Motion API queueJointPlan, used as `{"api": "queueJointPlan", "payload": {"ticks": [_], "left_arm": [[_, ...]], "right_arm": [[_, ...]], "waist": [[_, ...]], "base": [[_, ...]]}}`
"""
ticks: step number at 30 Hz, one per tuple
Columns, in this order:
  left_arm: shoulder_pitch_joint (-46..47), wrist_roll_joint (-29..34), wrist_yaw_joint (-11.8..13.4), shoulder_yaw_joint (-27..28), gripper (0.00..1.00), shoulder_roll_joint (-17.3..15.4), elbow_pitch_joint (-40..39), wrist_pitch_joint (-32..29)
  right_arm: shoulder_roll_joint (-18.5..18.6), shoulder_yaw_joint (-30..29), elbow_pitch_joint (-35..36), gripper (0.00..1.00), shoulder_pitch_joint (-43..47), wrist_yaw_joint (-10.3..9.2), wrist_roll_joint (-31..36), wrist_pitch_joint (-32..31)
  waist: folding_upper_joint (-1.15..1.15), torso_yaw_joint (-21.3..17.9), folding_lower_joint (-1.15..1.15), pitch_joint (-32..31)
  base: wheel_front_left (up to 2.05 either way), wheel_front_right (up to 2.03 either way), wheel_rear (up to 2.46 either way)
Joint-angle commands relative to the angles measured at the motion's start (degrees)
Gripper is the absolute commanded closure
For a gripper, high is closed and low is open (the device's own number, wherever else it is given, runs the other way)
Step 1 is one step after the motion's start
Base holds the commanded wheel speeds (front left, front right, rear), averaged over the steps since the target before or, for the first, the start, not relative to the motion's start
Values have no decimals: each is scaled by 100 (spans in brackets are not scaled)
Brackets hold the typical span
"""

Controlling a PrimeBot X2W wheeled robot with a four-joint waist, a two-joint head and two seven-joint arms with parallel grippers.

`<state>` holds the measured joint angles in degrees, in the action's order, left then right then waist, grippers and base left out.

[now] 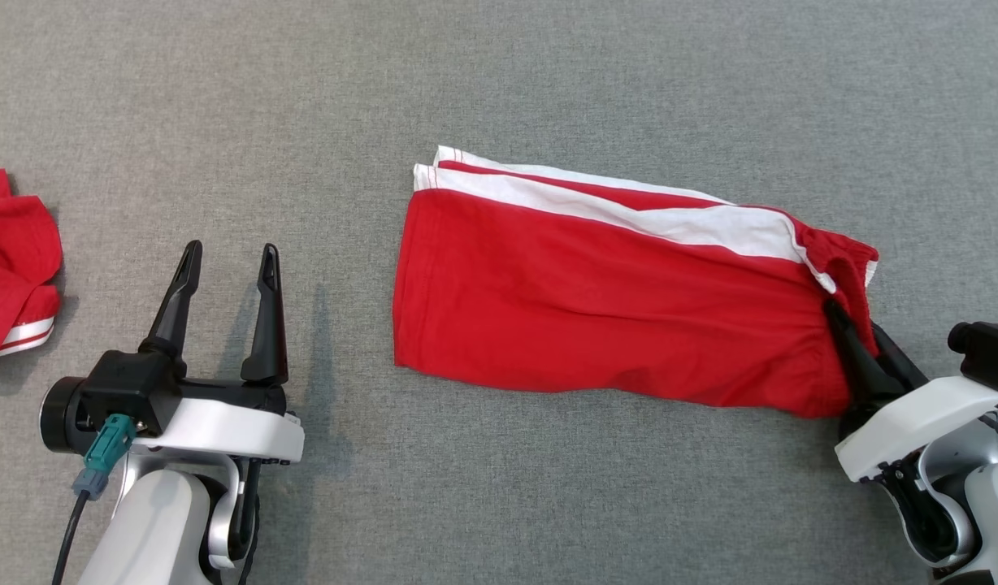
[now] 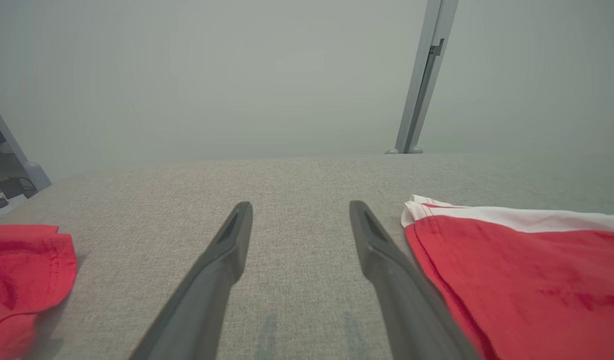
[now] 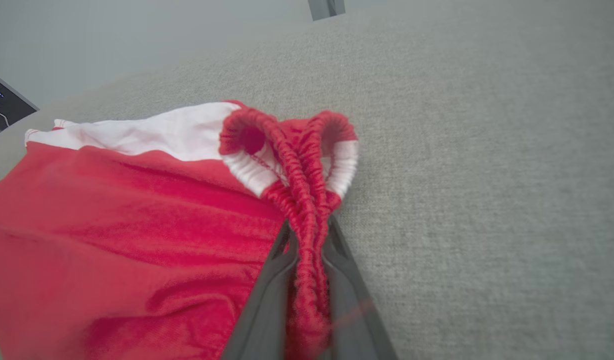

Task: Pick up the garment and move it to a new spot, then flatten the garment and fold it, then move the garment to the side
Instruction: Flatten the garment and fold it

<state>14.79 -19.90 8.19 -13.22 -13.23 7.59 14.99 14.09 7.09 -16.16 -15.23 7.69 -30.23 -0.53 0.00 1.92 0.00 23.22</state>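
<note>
Right gripper [image 3: 309, 232] pinches the waistband [image 3: 293, 165] of the shorts [image 1: 596, 309], likely to drag them; left gripper [image 1: 232, 246] hovers spread wide to their left.

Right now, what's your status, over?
Right gripper jaws shut on shorts waistband. Left gripper jaws open, empty. Second red garment far left, apart.

I read this as a robotics lab or test cell. The wide surface [image 1: 499, 81] I'm working over is covered in plain grey cloth. A bare pale wall [image 2: 187, 75] rises behind its far edge, and a grey metal post [image 2: 422, 85] stands at that edge. Past the left edge sits a pale ledge [image 2: 2, 200] with a cable and small dark devices (too blurred to name). On the cloth lie a red-and-white garment [image 1: 613, 309] and, at the left edge, a second red garment [image 1: 11, 252].
</note>
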Motion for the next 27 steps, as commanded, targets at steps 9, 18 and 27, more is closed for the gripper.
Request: {"api": "queueJointPlan", "payload": {"ticks": [9,18,27], "left_arm": [[20,29,-5,24,0,-23,23,16],[140,27,-55,-114,0,57,92,16],[231,23,-147,-154,0,270,121,16]], "right_arm": [[57,328,713,100,-138,-17,-1354,-693],[-104,404,1430,100,-640,-17,-3296,-1776],[-544,951,873,100,-1351,-16,-3630,-2223]], "waist": [[0,-96,0,-87],[0,53,0,-147],[0,524,0,-89]], "base": [[0,0,0],[0,0,0],[0,0,0]]}}
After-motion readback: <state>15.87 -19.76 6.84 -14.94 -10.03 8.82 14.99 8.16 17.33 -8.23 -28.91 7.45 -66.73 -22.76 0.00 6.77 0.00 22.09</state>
